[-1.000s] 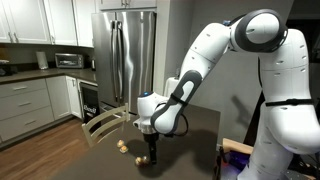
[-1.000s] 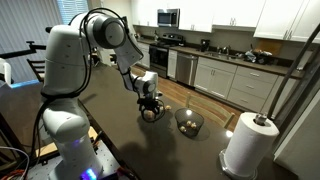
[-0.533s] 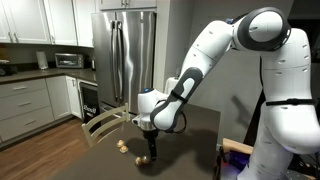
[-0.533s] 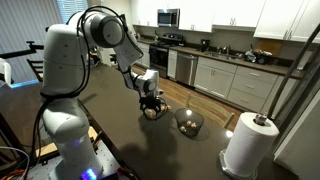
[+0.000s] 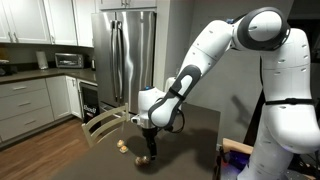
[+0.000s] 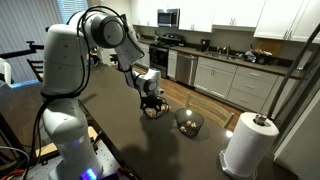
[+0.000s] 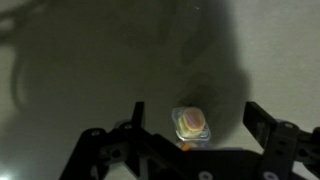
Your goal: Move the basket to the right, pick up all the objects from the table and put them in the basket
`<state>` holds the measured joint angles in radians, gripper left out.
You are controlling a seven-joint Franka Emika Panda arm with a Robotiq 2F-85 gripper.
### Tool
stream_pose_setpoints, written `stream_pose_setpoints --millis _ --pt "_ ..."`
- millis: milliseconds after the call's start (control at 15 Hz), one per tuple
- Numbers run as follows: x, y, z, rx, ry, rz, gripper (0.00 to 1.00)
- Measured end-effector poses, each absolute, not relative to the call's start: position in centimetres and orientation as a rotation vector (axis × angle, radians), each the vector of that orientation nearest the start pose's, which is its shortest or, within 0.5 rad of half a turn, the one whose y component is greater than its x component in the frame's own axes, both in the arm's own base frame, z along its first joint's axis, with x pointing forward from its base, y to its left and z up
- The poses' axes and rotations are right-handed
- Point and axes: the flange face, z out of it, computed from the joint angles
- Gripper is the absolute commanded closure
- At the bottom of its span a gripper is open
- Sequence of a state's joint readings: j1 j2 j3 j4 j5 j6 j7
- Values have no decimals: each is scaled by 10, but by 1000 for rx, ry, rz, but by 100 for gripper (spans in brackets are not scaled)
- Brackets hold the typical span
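On the table [image 6: 120,135] the basket [image 6: 189,121] looks already shifted aside and holds several tan pieces. Near the basket the gripper [image 6: 152,108] hangs fully spread and empty, straddling one tan piece [image 7: 192,123]; another piece [image 5: 122,146] lies outside the basket, uncollected.

Dim, blurry wrist view; exterior views evenly lit.
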<state>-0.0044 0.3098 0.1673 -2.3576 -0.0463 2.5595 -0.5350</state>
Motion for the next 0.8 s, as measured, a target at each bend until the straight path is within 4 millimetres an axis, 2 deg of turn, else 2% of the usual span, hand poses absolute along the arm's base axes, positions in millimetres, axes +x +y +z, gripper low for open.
stream_pose_setpoints --millis 800 --pt "498 89 182 -2823 -1162 151 0"
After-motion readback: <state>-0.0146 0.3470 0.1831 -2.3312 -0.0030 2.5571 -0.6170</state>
